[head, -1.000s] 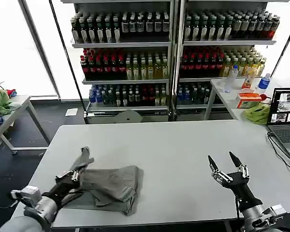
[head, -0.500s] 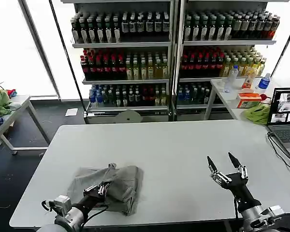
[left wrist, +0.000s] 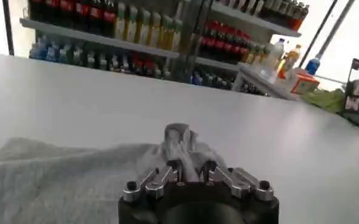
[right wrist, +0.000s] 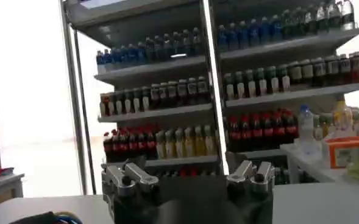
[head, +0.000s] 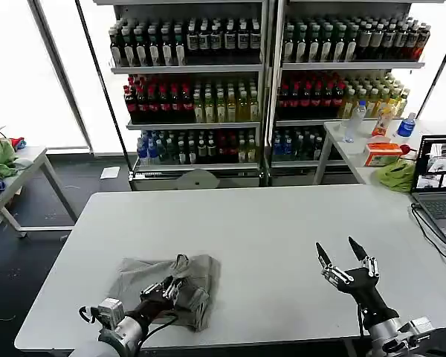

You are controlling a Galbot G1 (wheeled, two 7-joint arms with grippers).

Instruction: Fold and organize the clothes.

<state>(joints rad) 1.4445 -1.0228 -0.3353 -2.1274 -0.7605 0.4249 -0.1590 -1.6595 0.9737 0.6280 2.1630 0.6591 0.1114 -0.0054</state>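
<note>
Head view: shelves of bottles (head: 264, 82) behind a wide grey table (head: 267, 223). Grey shirt (head: 145, 279) crumpled near the table's front edge, toward its left end. Left tool (head: 167, 288) low over the shirt, pinched on a raised fold of cloth. Right tool (head: 342, 256) above the table's right front part, well apart from the shirt, fingers spread wide, holding nothing. Laptop (head: 440, 182) at the table's right edge.

Left wrist view: left tool (left wrist: 191, 173) closed on a bunched peak of the shirt (left wrist: 57, 179), cloth spread flat on the table (left wrist: 167, 103) around it.

Right wrist view: right tool (right wrist: 188, 176) with fingers apart, bottle shelves (right wrist: 228, 91) beyond the table.
</note>
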